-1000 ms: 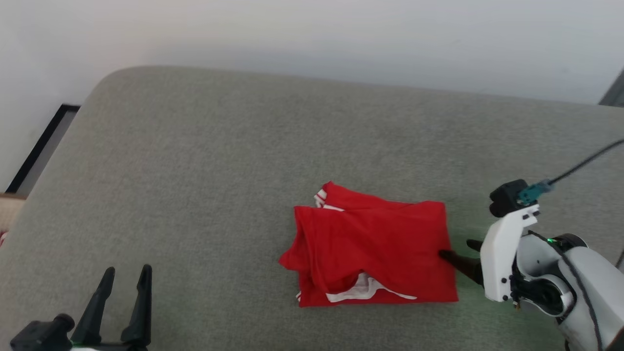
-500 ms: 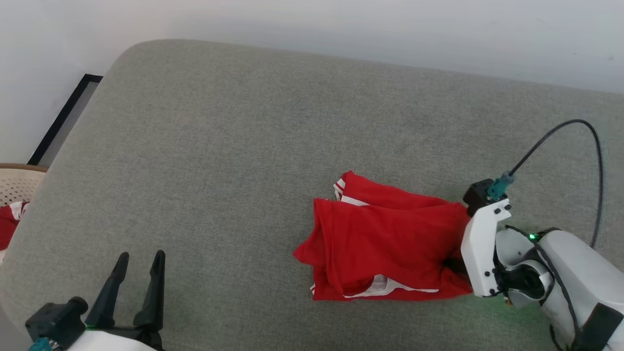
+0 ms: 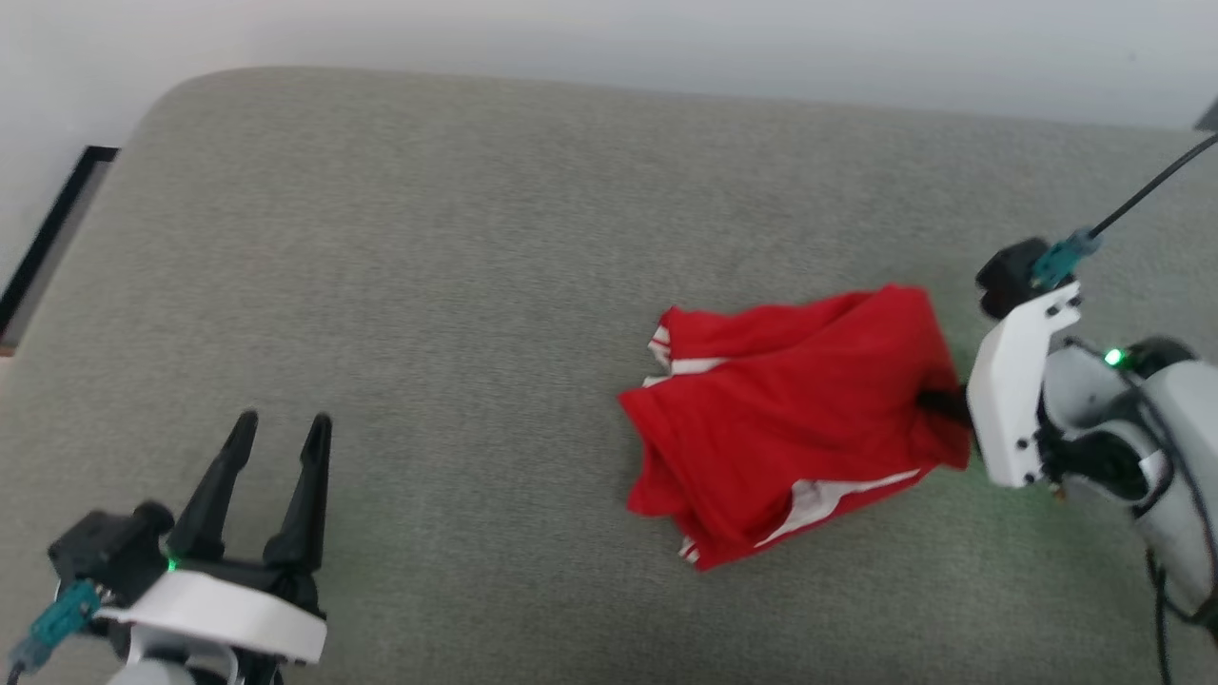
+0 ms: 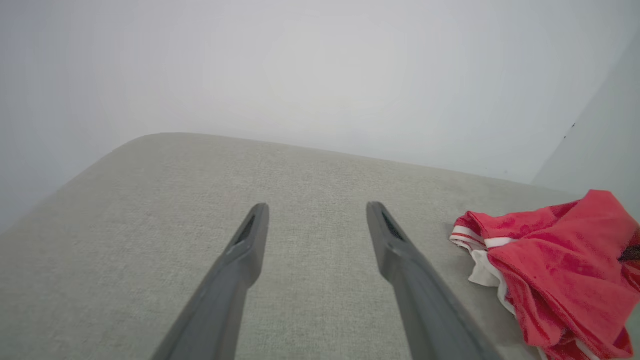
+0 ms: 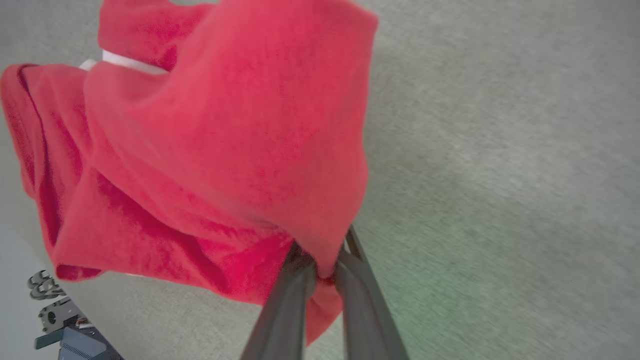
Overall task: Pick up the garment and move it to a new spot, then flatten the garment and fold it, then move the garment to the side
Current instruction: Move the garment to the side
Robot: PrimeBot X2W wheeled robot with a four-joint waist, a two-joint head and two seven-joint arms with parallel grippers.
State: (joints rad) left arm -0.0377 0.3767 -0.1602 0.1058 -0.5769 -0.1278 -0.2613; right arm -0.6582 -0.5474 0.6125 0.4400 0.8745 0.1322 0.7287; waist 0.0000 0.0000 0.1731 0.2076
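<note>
Bunched red garment [image 3: 790,409] [image 4: 560,270] [image 5: 225,140] on grey cushion [image 3: 476,238], right of centre, pinched by right gripper [image 3: 937,401] [image 5: 322,265].
Right edge raised off the cushion, left part crumpled and resting on it, white trim at left and lower edges. Right jaws closed on a fold of red fabric. Left gripper [image 3: 281,433] [image 4: 315,210] well apart at lower left, jaws spread wide over cushion.

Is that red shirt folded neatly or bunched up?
Bunched up: the garment is rumpled in loose folds, one edge pinched by the right gripper.
</note>
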